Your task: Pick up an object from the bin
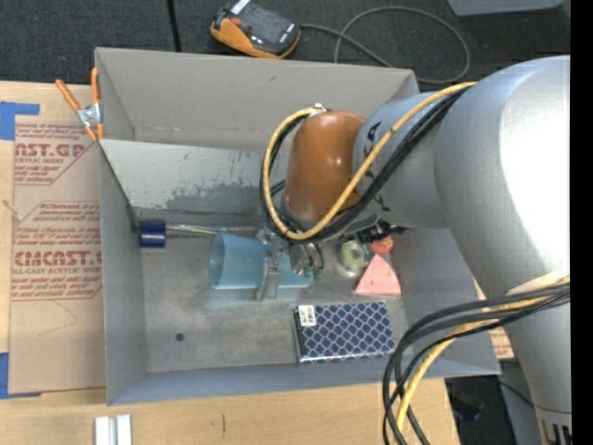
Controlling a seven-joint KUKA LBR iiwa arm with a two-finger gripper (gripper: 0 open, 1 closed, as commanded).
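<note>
The gripper point(271, 272), its opening not determinable, was positioned at the right edge of the pale blue cup point(239, 262) mid-bin, and a squarely centred closure was judged advisable before lifting.

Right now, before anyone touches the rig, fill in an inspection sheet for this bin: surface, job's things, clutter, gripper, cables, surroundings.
Surface: grey metal bin, floor scuffed.
Job's things: pale blue cup-like container mid-bin, beneath the gripper.
Clutter: blue-handled tool by the back wall; pink triangular piece to the right; dark blue patterned box at the front.
Gripper: low over the blue container's right edge; grasp not judgeable.
Cables: yellow and black cables loop round the orange wrist cover.
Surroundings: orange-and-black device with a cord on the floor behind the bin.
</note>
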